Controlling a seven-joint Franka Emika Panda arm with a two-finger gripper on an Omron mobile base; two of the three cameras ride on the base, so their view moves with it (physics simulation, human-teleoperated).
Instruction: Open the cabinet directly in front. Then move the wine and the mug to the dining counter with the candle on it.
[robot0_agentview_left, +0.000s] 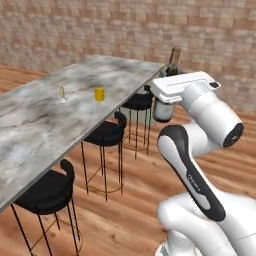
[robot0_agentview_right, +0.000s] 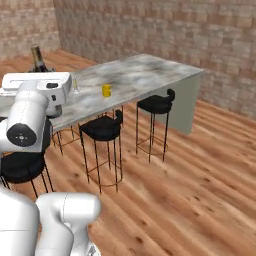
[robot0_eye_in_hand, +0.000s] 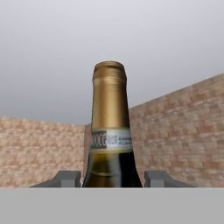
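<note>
Two task items already stand on the dining counter (robot0_agentview_left: 45, 120): from my remote seat, reading the left base view left to right, I see the candle (robot0_agentview_left: 62, 93) at about 9 o'clock, upright in its clear holder, then the mug (robot0_agentview_left: 100, 94) just to its right, the two apart. Three black stools (robot0_agentview_left: 106, 132) line the counter's near edge. Farther right, at 2 o'clock, my gripper (robot0_eye_in_hand: 112, 178) carries the wine (robot0_agentview_left: 170, 90) upright, off the slab's far corner, its golden neck rising above the white hand. In the hand view the fingers (robot0_eye_in_hand: 65, 178) sit partway closed against either side of the dark bottle's shoulder, clamping it, with the brick wall (robot0_eye_in_hand: 183, 131) behind.
</note>
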